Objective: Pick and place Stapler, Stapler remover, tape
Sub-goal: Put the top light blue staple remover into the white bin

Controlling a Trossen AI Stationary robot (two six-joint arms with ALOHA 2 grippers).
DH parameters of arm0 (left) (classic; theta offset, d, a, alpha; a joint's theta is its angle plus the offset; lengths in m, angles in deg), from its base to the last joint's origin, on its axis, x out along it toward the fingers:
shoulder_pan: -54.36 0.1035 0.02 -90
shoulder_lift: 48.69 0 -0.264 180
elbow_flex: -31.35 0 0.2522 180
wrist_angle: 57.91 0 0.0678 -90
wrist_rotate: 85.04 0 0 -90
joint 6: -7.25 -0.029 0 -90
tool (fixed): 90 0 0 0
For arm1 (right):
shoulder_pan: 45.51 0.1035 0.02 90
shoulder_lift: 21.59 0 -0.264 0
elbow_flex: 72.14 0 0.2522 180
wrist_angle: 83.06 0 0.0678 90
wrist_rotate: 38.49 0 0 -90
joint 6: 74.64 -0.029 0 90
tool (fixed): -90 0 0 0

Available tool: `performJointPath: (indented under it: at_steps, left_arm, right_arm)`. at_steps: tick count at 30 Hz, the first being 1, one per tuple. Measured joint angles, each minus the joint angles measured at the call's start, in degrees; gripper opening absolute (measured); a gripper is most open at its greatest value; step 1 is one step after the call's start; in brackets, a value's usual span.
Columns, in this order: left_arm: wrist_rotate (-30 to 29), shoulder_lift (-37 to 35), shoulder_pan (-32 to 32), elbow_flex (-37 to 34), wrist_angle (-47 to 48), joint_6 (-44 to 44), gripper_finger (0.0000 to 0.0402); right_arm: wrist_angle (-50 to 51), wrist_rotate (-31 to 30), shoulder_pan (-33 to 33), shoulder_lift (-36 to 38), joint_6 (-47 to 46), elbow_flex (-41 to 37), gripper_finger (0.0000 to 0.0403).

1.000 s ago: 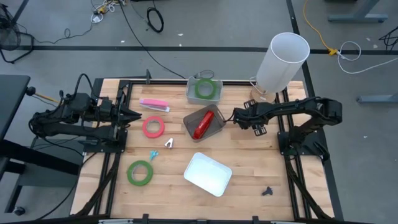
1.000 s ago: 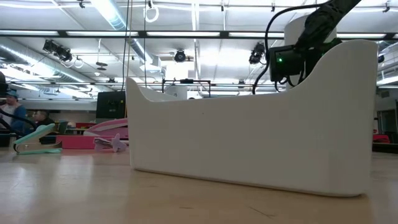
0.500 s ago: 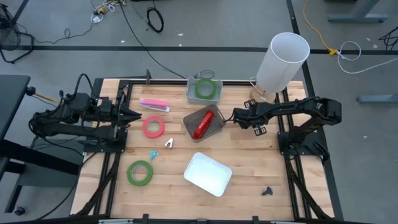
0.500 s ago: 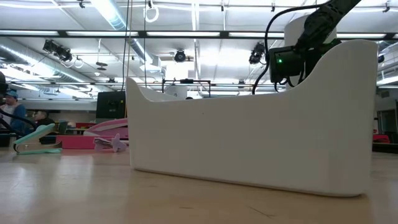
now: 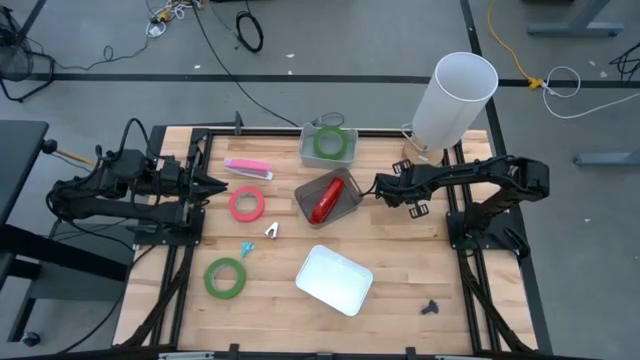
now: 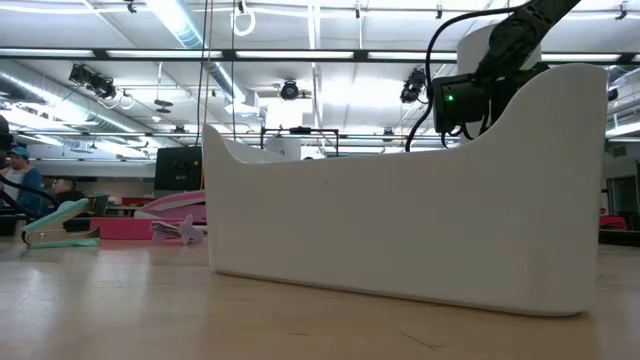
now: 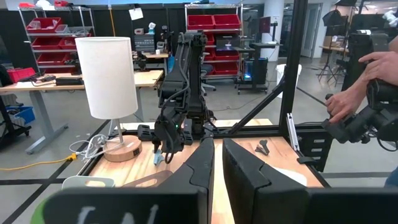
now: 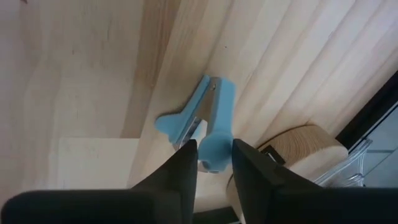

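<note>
Dark and folded with its gripper high, the left arm rests at the table's left edge; the left gripper [image 5: 218, 184] points toward the table's middle with its fingers pressed together on nothing. Just beyond its tip lies a pink stapler [image 5: 247, 168], and nearer the front the red-pink tape roll [image 5: 246, 205] lies flat on the wood. A green tape roll [image 5: 225, 277] lies toward the front left corner, well apart from the others. Between these two rolls sit a small light-blue staple remover [image 5: 246, 249] and a white staple remover [image 5: 271, 230], each alone on the bare wooden table [image 5: 400, 260].

At the centre back, a clear bin [image 5: 305, 150] holds the second green tape roll [image 5: 329, 142]. In front of it a grey bin [image 5: 345, 205] holds a red stapler [image 5: 325, 200]. A white tray [image 5: 334, 280] stands empty toward the front.

On the right, the right arm reaches inward from its base; the right gripper [image 5: 378, 189] hangs beside the grey bin's right edge. In the right wrist view its fingers [image 8: 180, 171] stand a little apart around the end of a second light-blue staple remover [image 8: 205, 124]; whether they pinch it cannot be told. A white-shaded lamp [image 5: 455, 98] stands at the back right corner, and a small dark object [image 5: 430, 307] lies near the front right.
</note>
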Motion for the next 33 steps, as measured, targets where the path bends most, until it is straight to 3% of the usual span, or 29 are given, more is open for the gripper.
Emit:
performJointPath:
  at_steps: [17, 33]
  left_arm:
    - [-0.02, -0.01, -0.01, 0.0, 0.0, 0.0, 0.0034]
    - [0.0, 0.0, 0.0, 0.0, 0.02, 0.0, 0.0034]
  right_arm:
    - [0.35, -0.32, 0.0, 0.04, -0.04, 0.02, 0.0045]
    - [0.91, -1.92, 0.02, 0.07, -0.06, 0.62, 0.004]
